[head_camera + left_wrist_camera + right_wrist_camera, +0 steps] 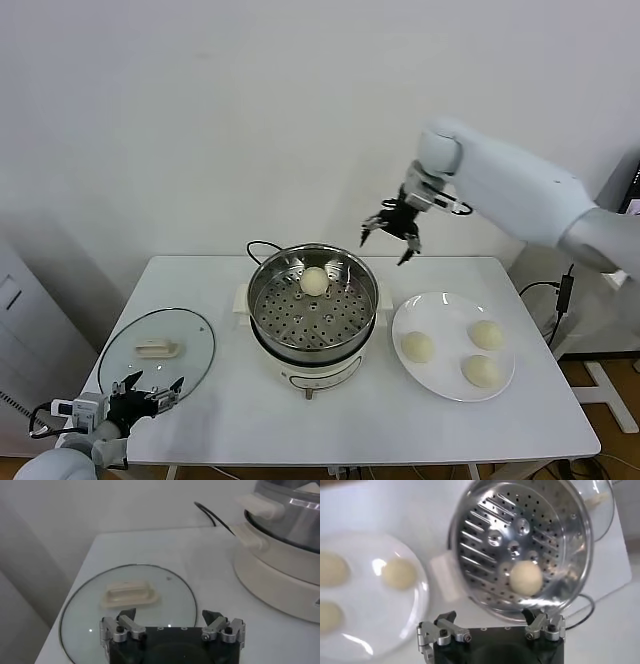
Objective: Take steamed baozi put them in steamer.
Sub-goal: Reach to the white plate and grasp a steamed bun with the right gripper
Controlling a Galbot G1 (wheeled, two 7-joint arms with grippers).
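The steamer [313, 310] stands mid-table, a shiny pot with a perforated floor on a white base. One baozi [314, 281] lies on its floor at the far side; it also shows in the right wrist view [525, 578]. Three baozi [417, 346] [487, 334] [481, 371] lie on the white plate [440, 308] to the right. My right gripper [391, 236] is open and empty, held high above the table behind the steamer's right rim. My left gripper [148, 391] is open and empty, low at the table's front left corner beside the glass lid.
A round glass lid [157, 349] with a white handle lies flat left of the steamer. A black cord [257, 246] runs behind the pot. A white wall stands behind the table. Equipment stands off the table's right edge.
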